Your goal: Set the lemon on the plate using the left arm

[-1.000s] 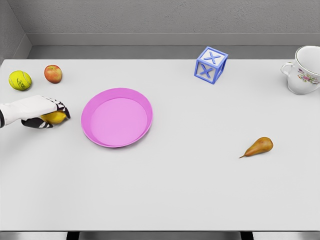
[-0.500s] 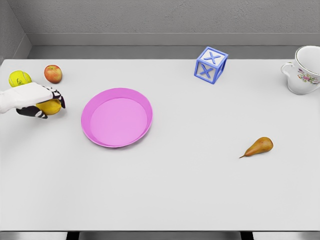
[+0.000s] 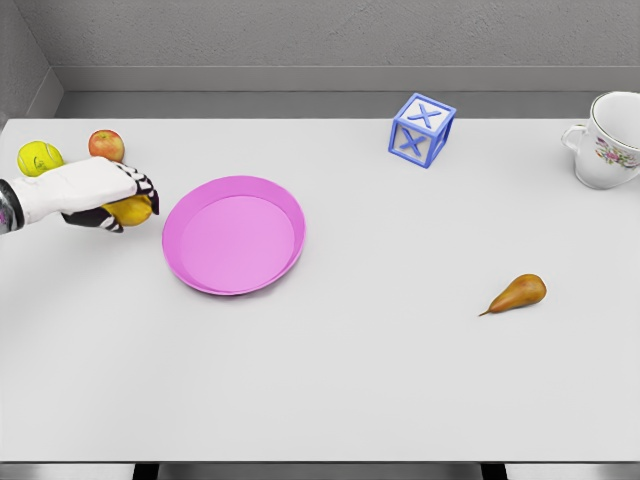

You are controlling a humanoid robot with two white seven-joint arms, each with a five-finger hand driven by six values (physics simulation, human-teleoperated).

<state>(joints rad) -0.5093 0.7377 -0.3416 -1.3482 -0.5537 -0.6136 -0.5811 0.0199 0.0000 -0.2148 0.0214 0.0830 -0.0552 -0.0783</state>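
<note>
Counter [image 3: 380, 380]: white, reaching from the near edge at 6 o'clock to the far edge at 12 o'clock; broad open stretch across the centre and the whole near half, with only a pear [image 3: 518, 293] lying at about 4 o'clock, well apart from everything else.

Left hand [image 3: 100, 190]: enters from the 9 o'clock edge, white with dark finger joints, fingers [image 3: 143, 186] curled over and closed around the lemon [image 3: 131, 210]. The lemon, yellow, shows below the hand, just beside the plate's 9 o'clock rim and outside it; whether it touches the counter cannot be told.

Plate [image 3: 283, 258]: pink, round, shallow, left of centre; nothing lies in it.

Cup [image 3: 612, 140]: white with a floral print and a handle, at the 2 o'clock edge, partly cut off by the frame; contents not visible.

Block [image 3: 421, 130]: blue, with X faces, near the far edge at 1 o'clock.

Far left corner, about 10 o'clock: tennis ball [image 3: 37, 157] and apple [image 3: 105, 144], close behind the hand.

Room: grey wall [image 3: 300, 35] behind the counter.
</note>
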